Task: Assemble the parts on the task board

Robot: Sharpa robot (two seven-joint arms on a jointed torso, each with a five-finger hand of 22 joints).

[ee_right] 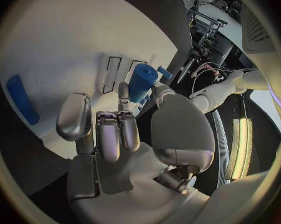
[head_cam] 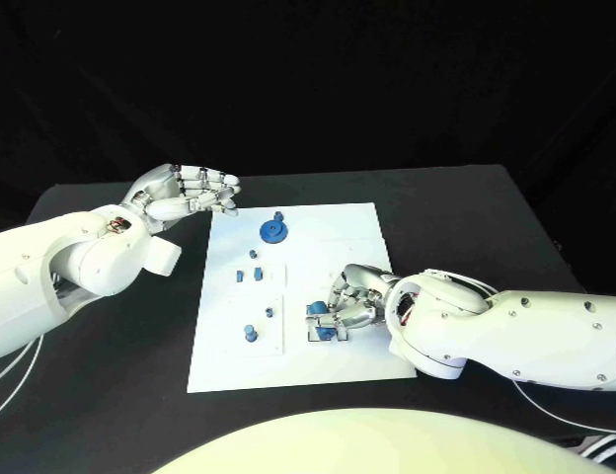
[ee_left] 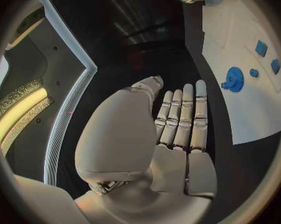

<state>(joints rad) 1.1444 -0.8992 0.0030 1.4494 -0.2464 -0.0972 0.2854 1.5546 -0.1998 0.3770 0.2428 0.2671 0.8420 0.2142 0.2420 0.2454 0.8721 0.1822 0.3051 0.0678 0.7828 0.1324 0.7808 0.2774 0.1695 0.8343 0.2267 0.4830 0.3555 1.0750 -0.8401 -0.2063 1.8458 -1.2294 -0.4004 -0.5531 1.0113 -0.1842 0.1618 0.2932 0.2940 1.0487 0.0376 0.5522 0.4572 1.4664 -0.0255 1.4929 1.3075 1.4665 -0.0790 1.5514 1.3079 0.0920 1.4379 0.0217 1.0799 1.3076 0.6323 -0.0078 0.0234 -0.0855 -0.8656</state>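
one blue part point(ee_right: 142, 82) pinched by right robot hand point(head_cam: 348, 306); left robot hand point(head_cam: 188, 193) empty, fingers apart.

The part point(head_cam: 326, 333) under the right hand point(head_cam: 353, 304) is largely in view between its fingertips, and the task board point(ee_left: 255, 109) is cut off by the circle's rim.

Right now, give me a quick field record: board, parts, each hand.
board: white plate mid-table, flat
gear: blue, on the board's far end, untouched
small parts: several blue pieces near the board's middle and near end
right hand: over the board's near right area, pinching a blue cylinder
left hand: off the board's far left corner, fingers curled, holding nothing
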